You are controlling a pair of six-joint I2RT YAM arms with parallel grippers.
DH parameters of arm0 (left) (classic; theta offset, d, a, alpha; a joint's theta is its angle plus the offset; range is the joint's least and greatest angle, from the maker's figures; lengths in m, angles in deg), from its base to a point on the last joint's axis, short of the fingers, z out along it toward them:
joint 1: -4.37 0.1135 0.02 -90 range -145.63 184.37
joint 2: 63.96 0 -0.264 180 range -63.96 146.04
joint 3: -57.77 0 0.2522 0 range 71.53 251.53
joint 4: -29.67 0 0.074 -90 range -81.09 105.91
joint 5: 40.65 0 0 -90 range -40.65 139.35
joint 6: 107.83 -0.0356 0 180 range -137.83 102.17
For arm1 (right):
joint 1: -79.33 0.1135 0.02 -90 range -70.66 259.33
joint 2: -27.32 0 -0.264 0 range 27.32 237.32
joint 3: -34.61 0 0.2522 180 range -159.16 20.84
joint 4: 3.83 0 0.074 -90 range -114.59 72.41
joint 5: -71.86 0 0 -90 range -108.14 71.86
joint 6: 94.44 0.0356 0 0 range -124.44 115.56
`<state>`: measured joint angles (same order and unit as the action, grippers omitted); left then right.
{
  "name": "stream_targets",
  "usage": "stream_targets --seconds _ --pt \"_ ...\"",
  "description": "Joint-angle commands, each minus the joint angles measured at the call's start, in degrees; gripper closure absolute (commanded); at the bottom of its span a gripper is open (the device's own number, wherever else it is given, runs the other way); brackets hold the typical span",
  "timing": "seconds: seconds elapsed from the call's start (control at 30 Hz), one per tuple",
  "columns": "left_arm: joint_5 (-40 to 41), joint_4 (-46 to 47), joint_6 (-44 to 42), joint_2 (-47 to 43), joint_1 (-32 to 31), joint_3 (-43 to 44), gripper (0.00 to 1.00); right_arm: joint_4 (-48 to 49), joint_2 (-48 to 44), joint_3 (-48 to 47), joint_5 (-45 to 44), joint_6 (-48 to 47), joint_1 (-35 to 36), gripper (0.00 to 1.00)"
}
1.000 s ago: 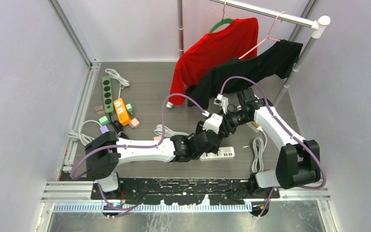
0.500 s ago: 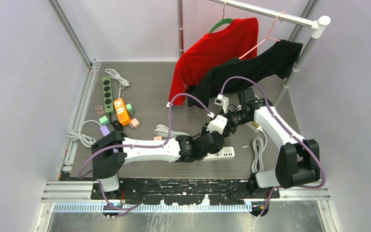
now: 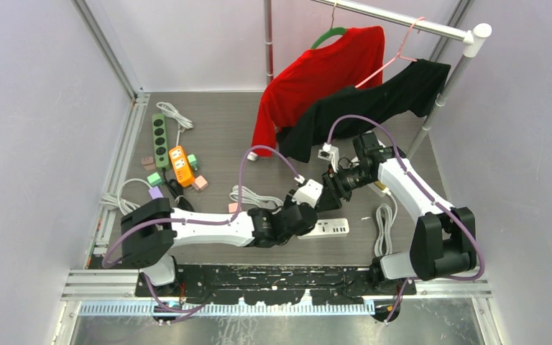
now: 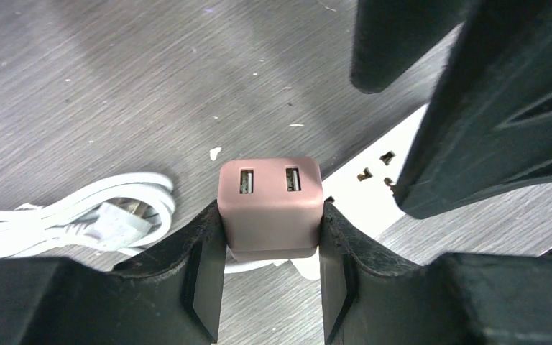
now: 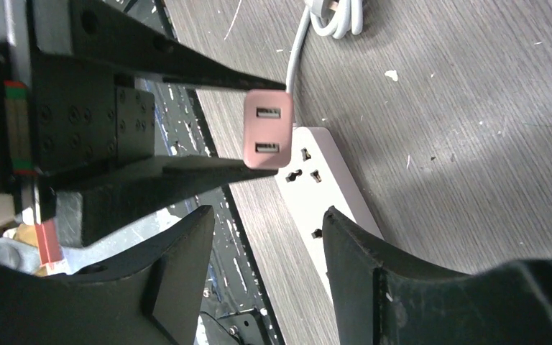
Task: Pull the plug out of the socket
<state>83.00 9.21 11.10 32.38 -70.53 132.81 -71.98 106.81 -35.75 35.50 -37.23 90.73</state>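
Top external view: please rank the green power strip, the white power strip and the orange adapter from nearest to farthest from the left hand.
1. white power strip, directly beside the left hand.
2. orange adapter, far left.
3. green power strip, behind the orange one.

The right gripper's [image 5: 266, 215] black fingers stood apart, nothing between them. Beyond, the left gripper [image 5: 264, 123] clamped a pink plug [image 5: 267, 132] with two USB ports, at one end of a white power strip [image 5: 341, 198] on the grey table [image 5: 474, 108]. A coiled white cable [image 5: 334, 18] lay farther off.
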Motion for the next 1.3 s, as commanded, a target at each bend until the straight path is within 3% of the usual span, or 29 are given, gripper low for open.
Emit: stream_targets --seconds 0.0,0.3,0.5,0.77,1.0,1.27 --pt "5.9 -0.1 -0.4 -5.2 0.2 -1.5 1.00 -1.3 -2.0 -1.1 2.0 -2.9 0.2 0.37" --pt "17.3 -15.4 0.9 -7.4 0.8 -0.6 1.00 -1.5 -1.9 -1.0 1.2 -3.8 0.2 0.36" --pt "24.0 -26.0 8.8 -9.4 4.3 -1.0 1.00 -1.3 -1.8 -0.9 0.6 -4.1 0.2 0.35" --pt "17.7 -28.4 18.2 -18.8 15.0 -9.2 1.00 -1.1 -1.6 -0.6 0.2 -4.2 0.2 0.36" --pt "6.4 -25.5 22.8 -27.9 31.8 -19.1 1.00 -0.9 -1.5 -0.5 -0.3 -4.2 0.2 0.36" --pt "0.2 -27.8 28.8 -27.6 44.8 -22.7 1.00 -0.7 -1.5 -0.4 -0.6 -4.1 0.2 0.36"
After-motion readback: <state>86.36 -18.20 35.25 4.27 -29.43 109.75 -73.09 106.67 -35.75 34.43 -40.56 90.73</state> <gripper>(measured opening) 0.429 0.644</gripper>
